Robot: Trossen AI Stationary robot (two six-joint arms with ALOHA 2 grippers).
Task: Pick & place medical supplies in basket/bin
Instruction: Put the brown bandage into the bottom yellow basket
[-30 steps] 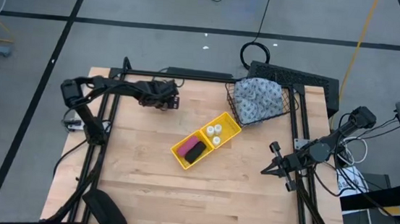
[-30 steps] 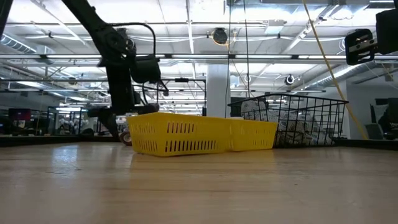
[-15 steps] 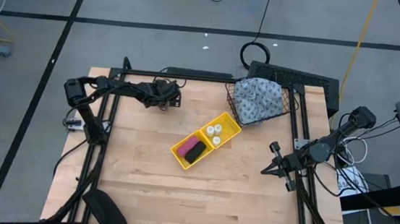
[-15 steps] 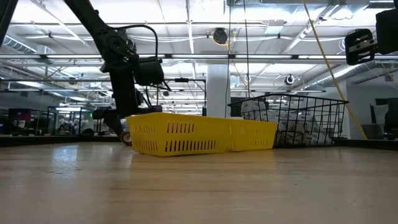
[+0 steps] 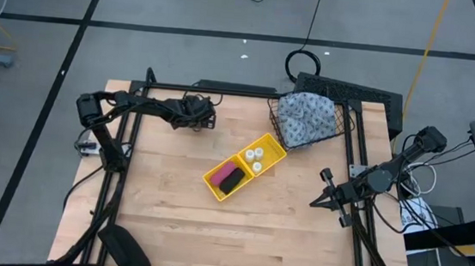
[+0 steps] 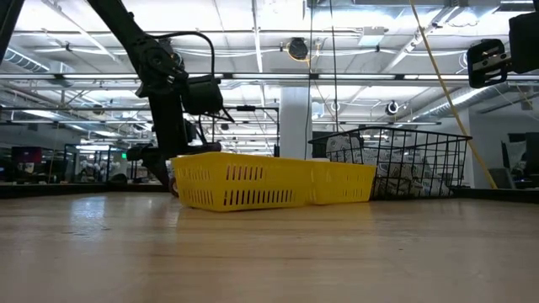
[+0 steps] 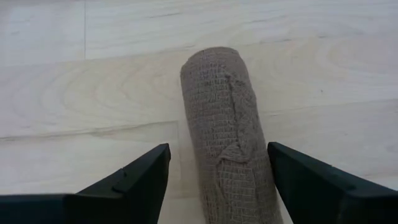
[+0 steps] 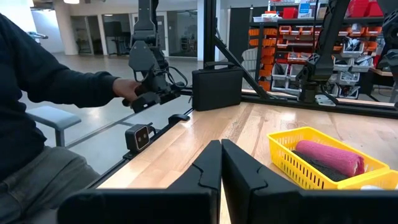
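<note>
So the brown roll (image 7: pixel 229 134) is lying flat on the wooden table (image 5: pixel 178 223) near the far left corner, and the left gripper (image 7: pixel 217 180) is down over it with its two fingers spread wide, one on each side of the roll, not touching it as far as the left wrist view shows. In the high view that gripper (image 5: pixel 203 117) sits just left of the far edge's middle.

The yellow bin (image 5: pixel 273 145) is mid-table, turned diagonally: three tiny white bottles (image 5: pixel 255 159) in one compartment, a pink roll (image 5: pixel 223 171) and a dark roll (image 5: pixel 232 182) side by side in the other. Just beyond it, at the far right, the black wire basket (image 5: pixel 342 125) has the grey-blue patterned cloth bundle (image 5: pixel 308 115) stuffed inside.

The right gripper (image 5: pixel 326 188) is parked over the table's right edge, well apart from the bin, fingers pressed together with nothing between them.

A person's dark sleeve (image 8: pixel 43 78) shows in the right wrist view, off beside the table.
</note>
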